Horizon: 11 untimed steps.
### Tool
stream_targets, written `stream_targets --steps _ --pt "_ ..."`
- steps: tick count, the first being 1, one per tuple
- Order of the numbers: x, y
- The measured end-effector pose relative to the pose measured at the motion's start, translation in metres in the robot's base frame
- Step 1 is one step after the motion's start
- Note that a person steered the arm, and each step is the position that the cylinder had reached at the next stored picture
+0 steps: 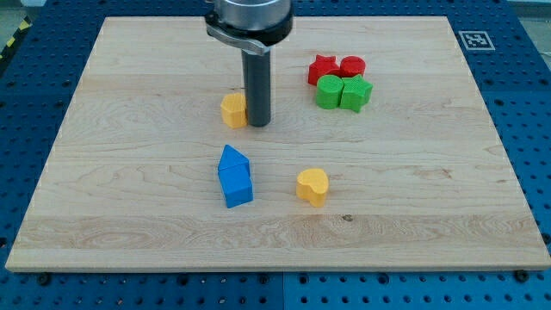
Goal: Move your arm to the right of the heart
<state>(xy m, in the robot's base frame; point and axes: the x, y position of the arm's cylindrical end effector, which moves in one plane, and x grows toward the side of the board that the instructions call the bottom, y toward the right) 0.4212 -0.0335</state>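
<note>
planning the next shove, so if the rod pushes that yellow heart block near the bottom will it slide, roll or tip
The yellow heart block looks squat with a flat top, so it probably slides rather than tips or rolls. Its lobed outline suggests an off-centre push would turn it. It seems rigid. My tip is farther up, beside the yellow hexagon block.

A straight dark grey rod point(257, 86) is being shown, capped by a wider round metallic collar point(248, 21) with a black rim.

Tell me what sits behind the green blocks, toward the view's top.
Two red blocks: a red star and a red cylinder, touching the green cylinder and green star. The greens cover the reds' lower edges; nothing else shows there. My tip is beside the yellow hexagon.
</note>
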Motion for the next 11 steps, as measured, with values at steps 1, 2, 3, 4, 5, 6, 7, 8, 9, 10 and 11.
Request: stream_targets --steps 1,2,3,4,5,6,7,8,9,10,11 --pt "-0.009 -0.030" --pt "-0.026 -0.043" --pt "-0.005 -0.016" --pt "0.005 0.030" --pt "0.009 0.037" --pt "0.028 0.078" --pt "0.043 0.116" --pt "0.051 0.135" --pt "0.051 0.135" --pt "0.078 0.159" --pt "0.081 0.167"
